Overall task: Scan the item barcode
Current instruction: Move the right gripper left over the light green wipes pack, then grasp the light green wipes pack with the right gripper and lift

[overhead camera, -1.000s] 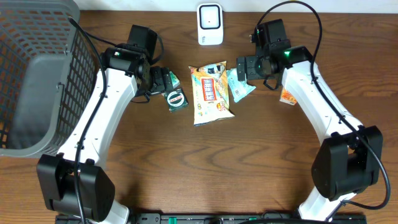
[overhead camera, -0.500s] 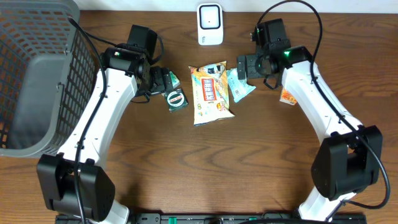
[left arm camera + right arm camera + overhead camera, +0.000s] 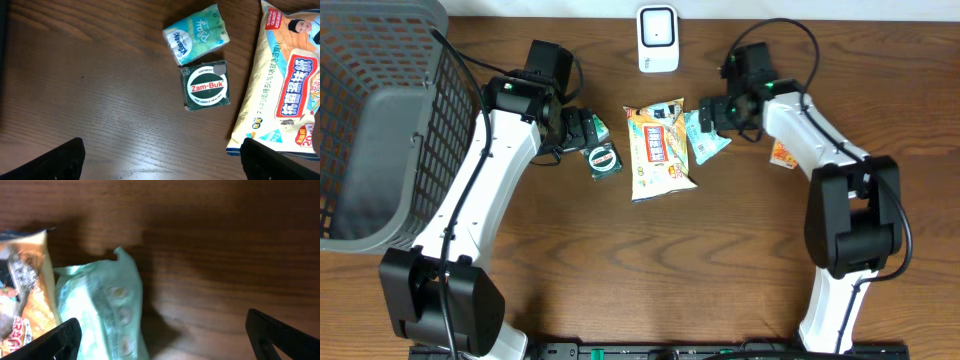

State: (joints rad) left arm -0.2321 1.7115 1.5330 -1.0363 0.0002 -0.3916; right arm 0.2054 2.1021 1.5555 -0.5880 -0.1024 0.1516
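Observation:
Several items lie mid-table: a yellow wipes pack [image 3: 660, 150], a green Zam-Buk box [image 3: 603, 159], a mint-green packet [image 3: 706, 139] and a small tissue pack [image 3: 197, 34]. A white scanner [image 3: 658, 38] stands at the back edge. My left gripper [image 3: 572, 131] hangs open just left of the Zam-Buk box [image 3: 206, 86], with nothing between its fingers [image 3: 60, 160]. My right gripper [image 3: 712, 108] is open too, low over the mint-green packet [image 3: 102, 312]. The packet's edge lies by the left finger [image 3: 52, 340], and bare wood fills the rest of the gap. No barcode is visible.
A grey mesh basket [image 3: 380, 120] fills the left side of the table. A small orange packet [image 3: 782, 154] lies partly under the right arm. The wipes pack's edge [image 3: 285, 90] reaches close to my left gripper's right finger.
The right arm has swung its elbow in, and its gripper has shifted slightly over the mint-green packet. The left arm and all the items have stayed put.

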